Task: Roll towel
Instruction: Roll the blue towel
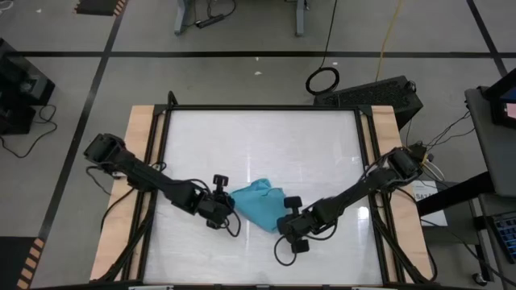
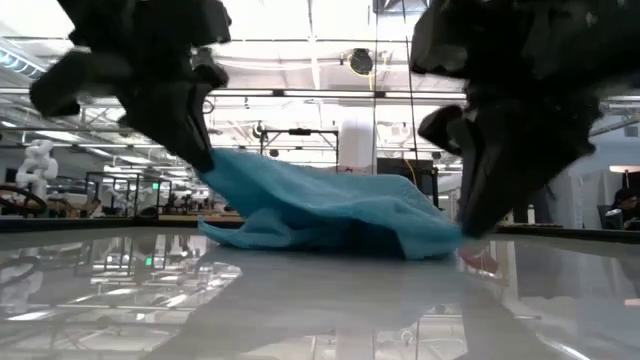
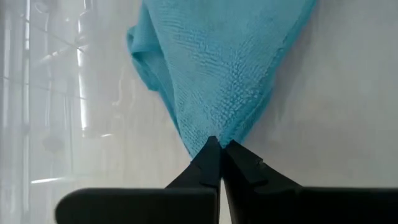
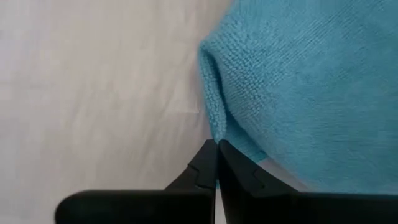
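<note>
Both arms are in on the towel now, the teal cloth lying crumpled near the front middle of the white table, and each one has a corner. The left gripper sits at the towel's left side with its fingers pinched tight together on the very tip of a corner, the cloth fanning away from that point; in the low view that corner rides up off the table, so this side is lifted. The right gripper is at the towel's front right edge, fingers closed narrow right at a folded hem; it looks to be nipping the fabric, though from the wrist camera the bite is so shallow I can't be sure how much cloth is actually caught. Between the two grips the towel sags in a bunched mound, not flat at all. So the job in hand, as I read it, is spreading before any rolling starts: draw the two corners apart from the towel's middle, evenly, keeping them low so the slack drops onto the table smooth. Pull gently, because that left pinch is on a sliver of cloth and a jerk could slip it free. Only with a straight, taut edge will a roll come out tidy.
</note>
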Tool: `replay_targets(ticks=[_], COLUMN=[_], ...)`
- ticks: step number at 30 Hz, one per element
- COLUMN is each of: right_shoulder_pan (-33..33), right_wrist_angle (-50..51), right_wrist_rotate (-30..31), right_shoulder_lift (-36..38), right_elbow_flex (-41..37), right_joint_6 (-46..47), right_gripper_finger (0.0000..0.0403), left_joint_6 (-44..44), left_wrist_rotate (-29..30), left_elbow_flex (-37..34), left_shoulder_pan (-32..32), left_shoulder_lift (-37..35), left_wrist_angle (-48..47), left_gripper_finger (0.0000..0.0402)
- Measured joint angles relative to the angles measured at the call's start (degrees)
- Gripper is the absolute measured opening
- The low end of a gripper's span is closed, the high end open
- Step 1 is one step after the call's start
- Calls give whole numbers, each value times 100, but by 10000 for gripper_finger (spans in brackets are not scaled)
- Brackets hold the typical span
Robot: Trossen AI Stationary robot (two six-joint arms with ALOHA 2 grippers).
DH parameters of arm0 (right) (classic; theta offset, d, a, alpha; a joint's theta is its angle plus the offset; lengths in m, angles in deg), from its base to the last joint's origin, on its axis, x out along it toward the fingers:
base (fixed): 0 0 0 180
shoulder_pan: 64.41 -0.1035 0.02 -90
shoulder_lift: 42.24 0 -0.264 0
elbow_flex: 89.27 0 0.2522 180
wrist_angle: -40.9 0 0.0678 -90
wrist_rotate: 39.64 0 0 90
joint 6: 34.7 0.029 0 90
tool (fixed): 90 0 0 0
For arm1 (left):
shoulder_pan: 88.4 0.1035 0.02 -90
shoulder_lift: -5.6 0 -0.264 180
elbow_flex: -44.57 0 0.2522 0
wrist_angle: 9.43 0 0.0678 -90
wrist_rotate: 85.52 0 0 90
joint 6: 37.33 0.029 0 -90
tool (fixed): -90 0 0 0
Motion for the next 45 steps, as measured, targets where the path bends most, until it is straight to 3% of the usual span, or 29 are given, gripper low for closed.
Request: replay_targets(ticks=[7,15,21,27,31,36,40,45], right_shoulder_pan=[-109,-505,-1175,-1535,-1455,-935,-430,81], right_wrist_angle=[-1,-340,-1288,-935,412,2099,3170,3827], right_wrist_rotate=[69,185,-145,200,1324,2227,2444,2257], right_shoulder_lift=[949,2470,3280,3419,3421,3414,3235,2806], right_elbow_flex=[1,100,467,1134,1441,1458,1458,1453], right_joint_6=[-134,-687,-2027,-2871,-2556,-1390,-452,55], right_gripper_finger=[0,0,0,0,0,0,0,0], left_joint_6=[-274,-298,879,2324,2270,982,75,23], left_wrist_rotate=[486,1110,2205,3204,3504,3482,3182,2468], left_elbow_flex=[481,2039,3438,4139,4130,3957,3760,3248], left_shoulder_pan=[-197,-874,-2040,-2742,-2490,-1568,-699,160], left_shoulder_lift=[-434,-751,-759,-757,-750,-551,-277,106], left_wrist_angle=[-1126,-2260,-2152,-1447,-1871,-3369,-4350,-4327], left_gripper_finger=[10,10,10,10,10,10,10,10])
